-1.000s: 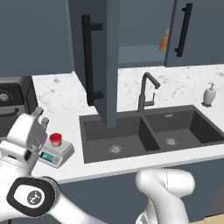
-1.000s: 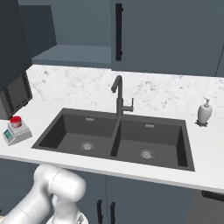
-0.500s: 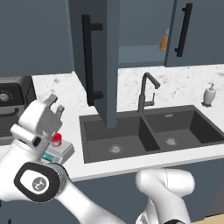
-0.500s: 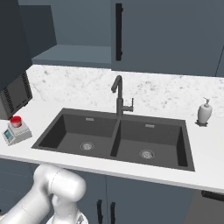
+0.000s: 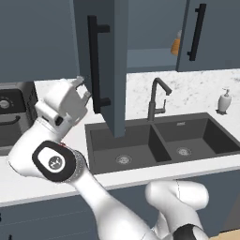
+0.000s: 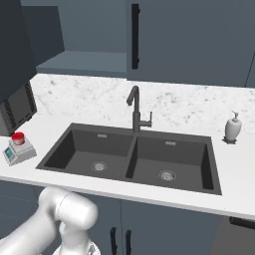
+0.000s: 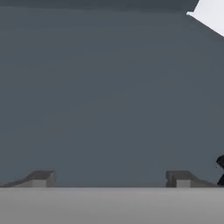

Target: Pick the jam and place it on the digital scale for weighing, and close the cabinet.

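The jam (image 6: 18,138), a small jar with a red lid, stands on the light-grey digital scale (image 6: 19,151) at the counter's left end. My gripper (image 5: 83,91) is raised well above it, open and empty, just left of the open cabinet door (image 5: 115,65) and its black bar handle (image 5: 93,61). In the hand view the fingertips (image 7: 41,178) stand wide apart, facing the flat blue-grey cabinet door (image 7: 109,96) at close range. In the left base view my arm hides the jam and the scale.
An orange bottle (image 5: 175,44) stands on the open cabinet shelf. A double sink (image 6: 132,159) with a black faucet (image 6: 135,107) lies in the counter. A soap dispenser (image 6: 232,128) stands at the right. A dark appliance (image 5: 9,117) sits at the left.
The hand has risen from beside the scale and swung up and right toward the open cabinet door. Jam and scale have not moved.
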